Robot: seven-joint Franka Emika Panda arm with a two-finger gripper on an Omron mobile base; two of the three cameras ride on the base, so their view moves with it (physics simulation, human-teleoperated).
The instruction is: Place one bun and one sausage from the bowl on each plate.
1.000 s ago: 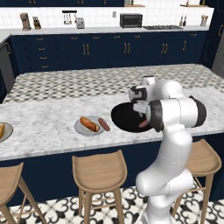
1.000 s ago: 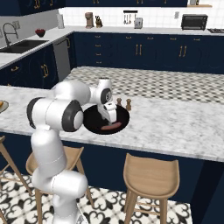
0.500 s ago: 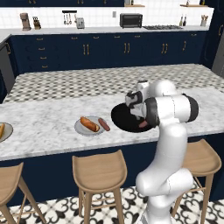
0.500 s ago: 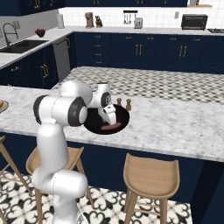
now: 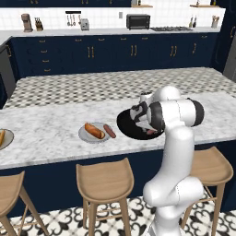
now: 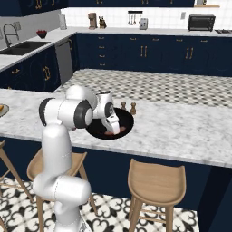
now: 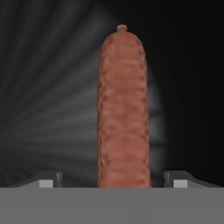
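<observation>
The slim reddish-brown sausage [image 7: 124,109] lies on the floor of the wide, shallow, round black bowl [image 5: 126,126], and in the hand view it runs straight up the middle of the picture, one rounded end with its little nub at the top and the other end hidden at the bottom between the two finger tips. That is the relation the coming move turns on: the sausage's long axis points away from the hand, and the fingers stand one on each side of it, so closing would press across its narrow width, not along its length. The fingers are apart, with a clear gap of dark bowl floor between each tip and the sausage (nothing is clamped yet, as far as the hand view shows).

In the right base view the two-finger gripper [image 6: 113,129] reaches down into the bowl, with a bit of the reddish sausage showing just below it. The bowl sits on the pale marble island counter [image 6: 181,129], near the edge facing the stools.

To the arm's left along the counter, the plain light grey round plate [image 5: 94,133] already carries a golden-orange bun [image 5: 93,131] and a second sausage [image 5: 109,131] side by side. At the far left edge of the left base view part of another plate [image 5: 5,138] shows, well apart from the bowl, with something orange on it (too cropped to name surely). I judge this sausage is meant for that one.
</observation>
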